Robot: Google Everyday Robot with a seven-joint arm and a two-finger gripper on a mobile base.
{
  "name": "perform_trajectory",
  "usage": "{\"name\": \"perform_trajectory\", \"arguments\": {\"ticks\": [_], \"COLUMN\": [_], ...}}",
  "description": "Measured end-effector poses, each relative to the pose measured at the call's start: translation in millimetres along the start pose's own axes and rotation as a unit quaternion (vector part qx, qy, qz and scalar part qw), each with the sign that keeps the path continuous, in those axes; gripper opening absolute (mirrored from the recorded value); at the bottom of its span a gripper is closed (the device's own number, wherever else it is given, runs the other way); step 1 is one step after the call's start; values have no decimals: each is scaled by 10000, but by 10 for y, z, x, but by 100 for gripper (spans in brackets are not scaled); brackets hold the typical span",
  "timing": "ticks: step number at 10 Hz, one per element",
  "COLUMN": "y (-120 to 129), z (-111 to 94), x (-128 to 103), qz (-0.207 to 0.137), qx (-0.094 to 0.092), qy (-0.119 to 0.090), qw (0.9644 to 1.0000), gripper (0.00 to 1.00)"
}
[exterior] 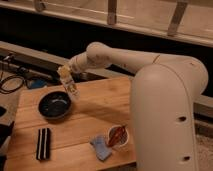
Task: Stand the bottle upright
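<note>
Over on the far left, some dark wires (11, 82) lay beside the wooden table (100, 107), and the edge of the picture cut them off. A small blue thing (36, 83) sat near them, too blurry to name. On the table's front left part lay a flat black thing with pale stripes (44, 143). I could not tell what it was. Behind it sat a round dark bowl (55, 105), and whatever was inside was hard to make out.

Just above the bowl's right rim hung the gripper (69, 82). It was clamped on the top part of the bottle (73, 91). The bottle was tilted, with its low end pointing down by the bowl's right edge. Its top end was hidden in the claw, and I could not tell if its low end touched the table.

Farther right, near the front edge, lay a crumpled blue cloth (101, 147). Touching it was a white cup (118, 135) with something reddish inside. The big white arm (167, 100) filled the right side and hid that end of the table.
</note>
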Motion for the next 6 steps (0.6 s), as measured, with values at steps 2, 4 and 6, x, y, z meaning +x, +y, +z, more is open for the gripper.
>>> {"name": "perform_trajectory", "arguments": {"ticks": [2, 4, 6], "y": [7, -36, -97], "z": [4, -86, -174], "x": [1, 32, 70], "qz": [-38, -204, -287], "qx": [30, 362, 533], "qy": [-15, -109, -251], "qw": [10000, 9991, 9979], "gripper": [19, 19, 19]}}
